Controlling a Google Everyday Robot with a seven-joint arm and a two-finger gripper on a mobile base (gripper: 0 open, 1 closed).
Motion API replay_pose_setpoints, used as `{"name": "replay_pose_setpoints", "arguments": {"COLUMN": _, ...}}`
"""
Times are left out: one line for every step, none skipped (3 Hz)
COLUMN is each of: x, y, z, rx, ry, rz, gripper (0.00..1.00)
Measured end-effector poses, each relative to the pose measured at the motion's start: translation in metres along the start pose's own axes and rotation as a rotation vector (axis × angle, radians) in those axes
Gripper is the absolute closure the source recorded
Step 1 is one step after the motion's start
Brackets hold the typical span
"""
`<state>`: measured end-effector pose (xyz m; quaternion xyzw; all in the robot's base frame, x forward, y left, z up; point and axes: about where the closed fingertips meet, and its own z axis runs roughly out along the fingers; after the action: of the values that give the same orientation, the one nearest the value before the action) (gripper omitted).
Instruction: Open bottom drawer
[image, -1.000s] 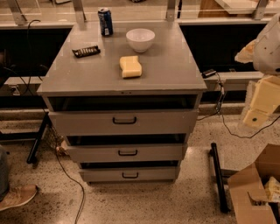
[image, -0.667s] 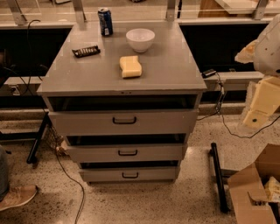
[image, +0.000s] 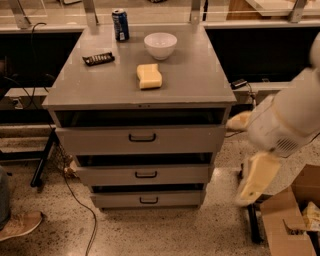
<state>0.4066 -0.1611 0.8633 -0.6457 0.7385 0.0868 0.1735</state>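
The grey cabinet (image: 142, 85) has three drawers stepped back towards the floor. The bottom drawer (image: 115, 199) has the narrowest front and a small black loop handle (image: 149, 200). It sits pushed in beneath the middle drawer (image: 107, 175). My white arm (image: 290, 117) comes in from the right. Its cream gripper (image: 256, 180) hangs down to the right of the cabinet, about level with the middle and bottom drawers. It is apart from them and touches no handle.
On the cabinet top are a blue can (image: 120, 24), a white bowl (image: 160, 45), a yellow sponge (image: 149, 76) and a dark snack bar (image: 98, 58). A cardboard box (image: 292, 215) stands on the floor at the right. A cable (image: 80, 200) and a shoe (image: 20, 225) lie at the left.
My arm and gripper have swung left and down, closer to the cabinet's right side. The camera still shows the cabinet at the same size. The drawers have not moved.
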Motion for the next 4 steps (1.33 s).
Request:
{"name": "replay_pose_setpoints", "arguments": {"x": -0.002, "y": 0.043, "z": 0.085, "rx": -0.148, "ry": -0.09, "rz": 0.008, "gripper": 0.0}}
{"name": "replay_pose_setpoints", "arguments": {"x": 0.012, "y": 0.068, "z": 0.105, "rx": -0.209, "ry": -0.061, "rz": 0.025, "gripper": 0.0}}
{"name": "replay_pose_setpoints", "arguments": {"x": 0.012, "y": 0.068, "z": 0.103, "rx": -0.206, "ry": -0.06, "rz": 0.025, "gripper": 0.0}}
{"name": "replay_pose_setpoints", "arguments": {"x": 0.038, "y": 0.076, "z": 0.151, "rx": -0.25, "ry": -0.069, "rz": 0.053, "gripper": 0.0}}
